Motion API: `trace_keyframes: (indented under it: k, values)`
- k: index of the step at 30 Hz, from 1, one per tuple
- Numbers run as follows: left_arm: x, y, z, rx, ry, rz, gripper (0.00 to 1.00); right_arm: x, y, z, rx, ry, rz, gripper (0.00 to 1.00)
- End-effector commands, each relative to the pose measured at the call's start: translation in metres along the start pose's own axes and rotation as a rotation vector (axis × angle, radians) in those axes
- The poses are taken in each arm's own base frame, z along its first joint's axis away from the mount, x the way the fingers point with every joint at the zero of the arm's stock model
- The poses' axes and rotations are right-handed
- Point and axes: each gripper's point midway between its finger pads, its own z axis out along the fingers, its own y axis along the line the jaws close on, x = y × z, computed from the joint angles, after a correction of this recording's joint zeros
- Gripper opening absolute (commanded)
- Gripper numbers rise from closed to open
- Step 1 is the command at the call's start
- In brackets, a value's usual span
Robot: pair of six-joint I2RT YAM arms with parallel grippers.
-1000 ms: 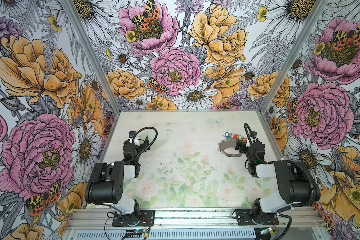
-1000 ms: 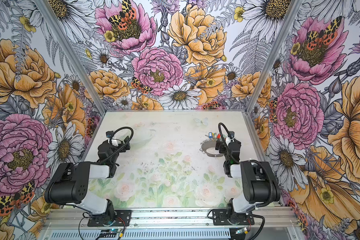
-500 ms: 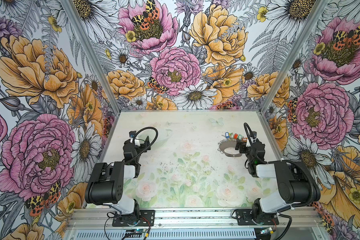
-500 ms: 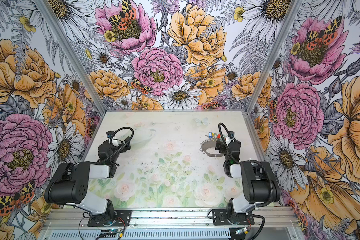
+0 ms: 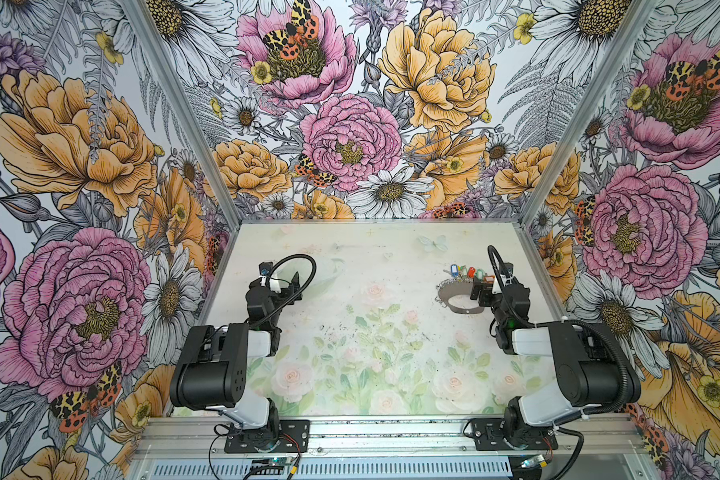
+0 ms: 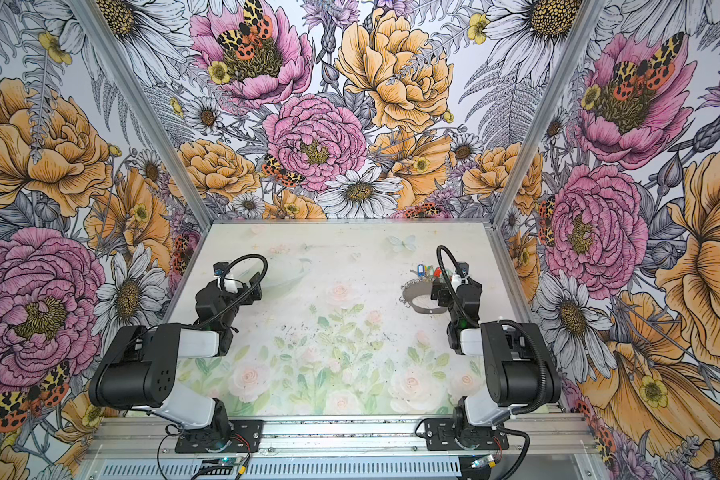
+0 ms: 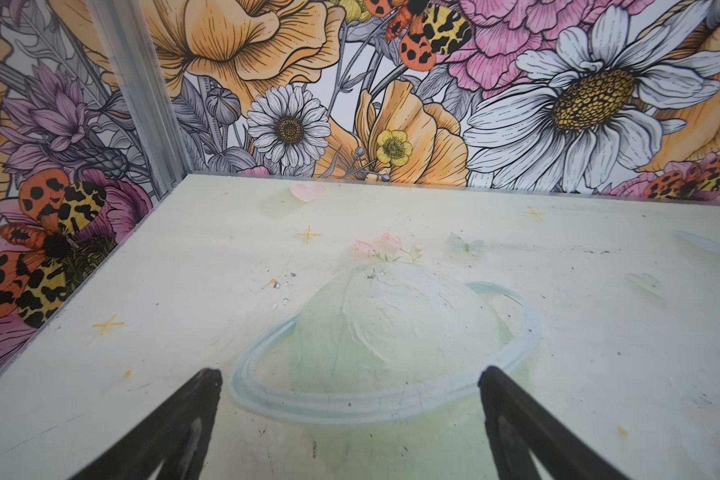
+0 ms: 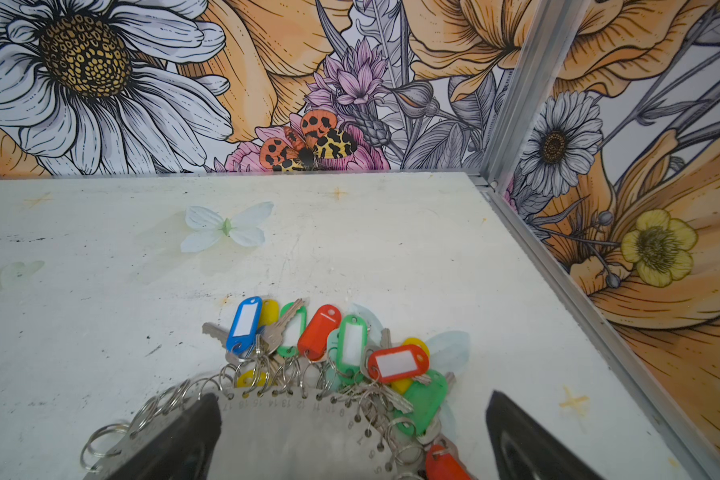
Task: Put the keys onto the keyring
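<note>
The left tool (image 5: 282,286) is hanging over a bare stretch of the tabletop (image 5: 371,332) on the left side, its jaws standing wide apart and holding nothing. Toward the far right corner the keyring (image 5: 454,300) is lying flat, and the keys (image 8: 319,332) are fanning out in a coloured heap along its far edge. The right tool (image 5: 481,291) is hovering just above the band's right part, jaws spread wide and gripping nothing. Most tags seem to be hanging from the small rings (image 8: 152,407) fringing the band, while several rings on one stretch are sitting empty. No key is lying apart from the heap, so the job is looking largely done. The overlapping tags are hiding whether every one is hooked on.
</note>
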Motion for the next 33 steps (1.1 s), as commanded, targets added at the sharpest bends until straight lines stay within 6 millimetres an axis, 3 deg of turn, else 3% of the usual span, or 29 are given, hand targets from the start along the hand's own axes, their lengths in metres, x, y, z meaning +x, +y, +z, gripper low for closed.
trace_keyframes:
  k: [1,5,9,14,18,21,24,27,30,33]
  values:
    - [-0.017,-0.014,-0.018,0.067,-0.083,0.039,0.99,-0.01,0.013,-0.008,-0.059,-0.063,-0.028,0.99]
    - [-0.034,-0.023,-0.033,0.036,-0.11,0.086,0.99,-0.021,0.018,-0.022,-0.071,-0.103,-0.05,0.99]
    - [-0.06,-0.051,-0.051,0.054,-0.155,0.161,0.99,-0.045,0.019,-0.044,-0.05,-0.154,-0.066,1.0]
    - [-0.093,-0.068,-0.068,0.096,-0.169,-0.02,0.98,-0.095,0.024,-0.078,-0.082,-0.222,0.085,0.99]
    - [-0.099,-0.074,-0.074,0.124,-0.108,-0.183,0.99,-0.123,0.022,-0.09,-0.093,-0.175,0.29,1.0]
    - [-0.102,-0.064,-0.077,0.067,-0.057,-0.302,0.99,-0.123,0.025,-0.094,-0.1,-0.059,0.386,0.99]
    - [-0.093,-0.05,-0.086,-0.031,0.038,-0.41,0.99,-0.122,0.04,-0.102,-0.228,-0.004,0.439,1.0]
    - [-0.085,-0.043,-0.093,-0.038,0.012,-0.48,0.99,-0.111,0.025,-0.108,-0.186,-0.015,0.561,0.99]
    - [-0.084,-0.047,-0.097,0.048,-0.033,-0.538,0.99,-0.104,0.026,-0.11,-0.212,-0.012,0.536,1.0]
    - [-0.078,-0.057,-0.094,0.071,0.031,-0.473,0.99,-0.077,0.017,-0.098,-0.112,0.14,0.512,0.99]
